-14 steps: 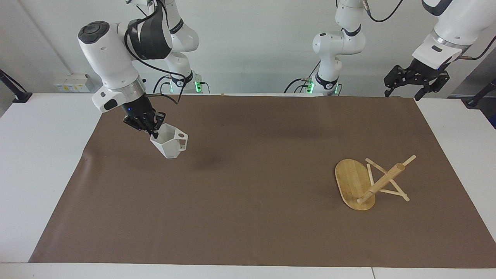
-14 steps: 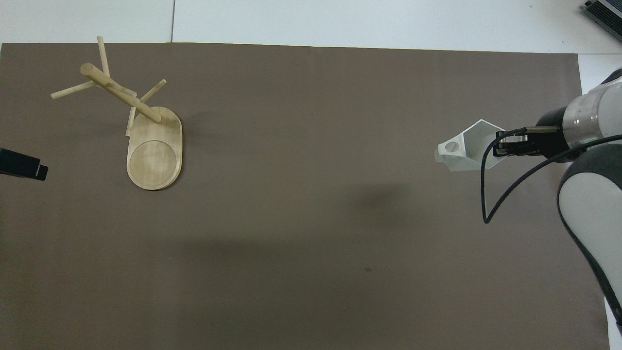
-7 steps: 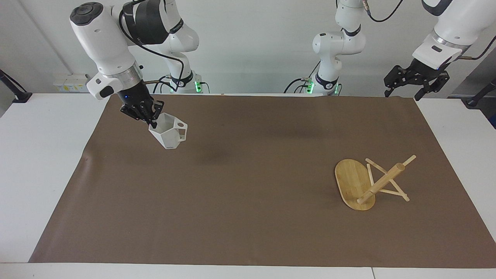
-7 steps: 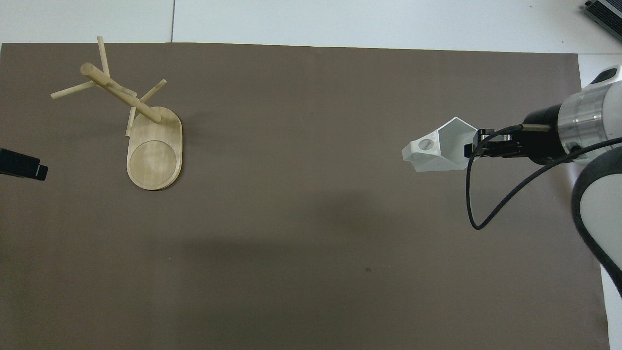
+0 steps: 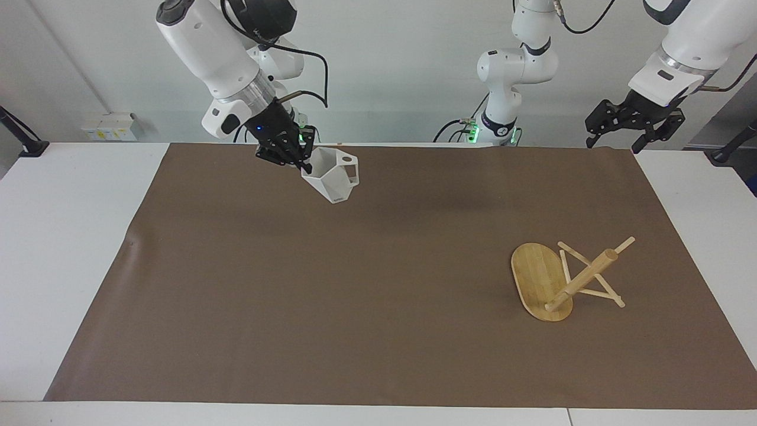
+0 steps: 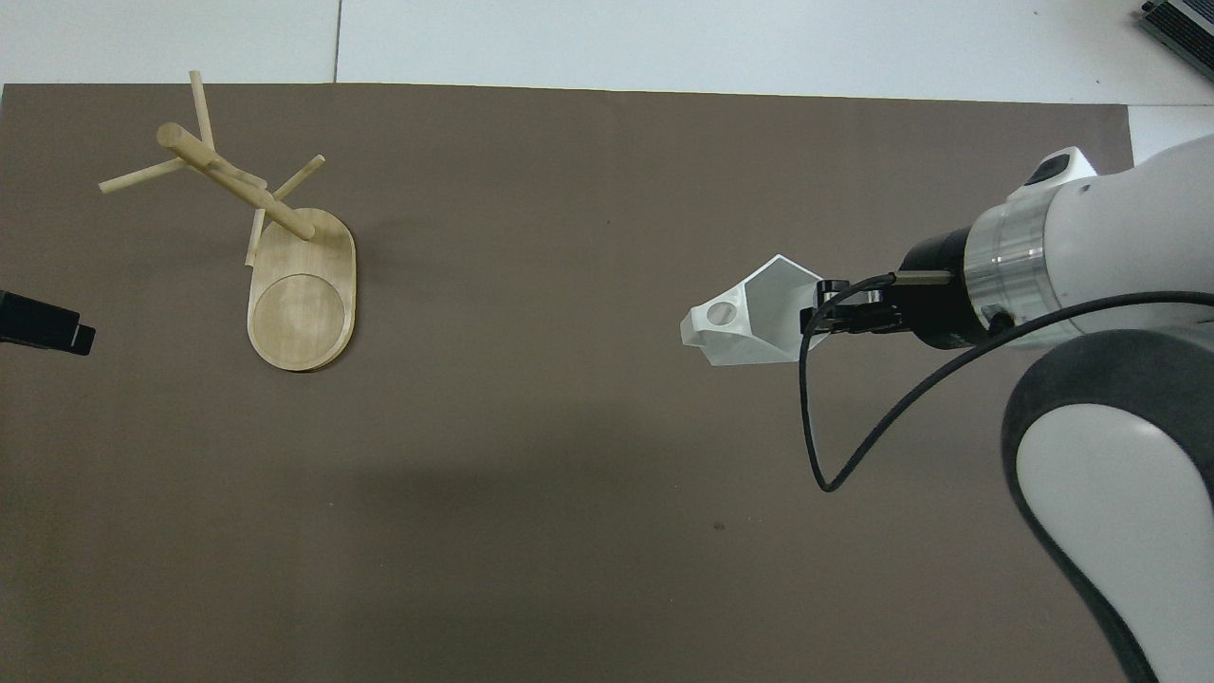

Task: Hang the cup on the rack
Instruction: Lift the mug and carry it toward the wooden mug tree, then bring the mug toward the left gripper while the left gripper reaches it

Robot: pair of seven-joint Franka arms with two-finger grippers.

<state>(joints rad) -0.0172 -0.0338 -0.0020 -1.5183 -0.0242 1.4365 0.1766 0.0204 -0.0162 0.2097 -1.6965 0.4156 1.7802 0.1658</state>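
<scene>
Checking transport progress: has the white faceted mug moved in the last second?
Yes. The white faceted mug, held in the right hand, has travelled toward the bamboo mug tree, which stands upright on the brown mat.

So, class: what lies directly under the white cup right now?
Only the bare brown mat: the cup hangs in the air, held by its rim in the shut right gripper. Nothing there is covered.

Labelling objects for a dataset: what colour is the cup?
Matte white all over; the cup shows best in the facing view.
</scene>
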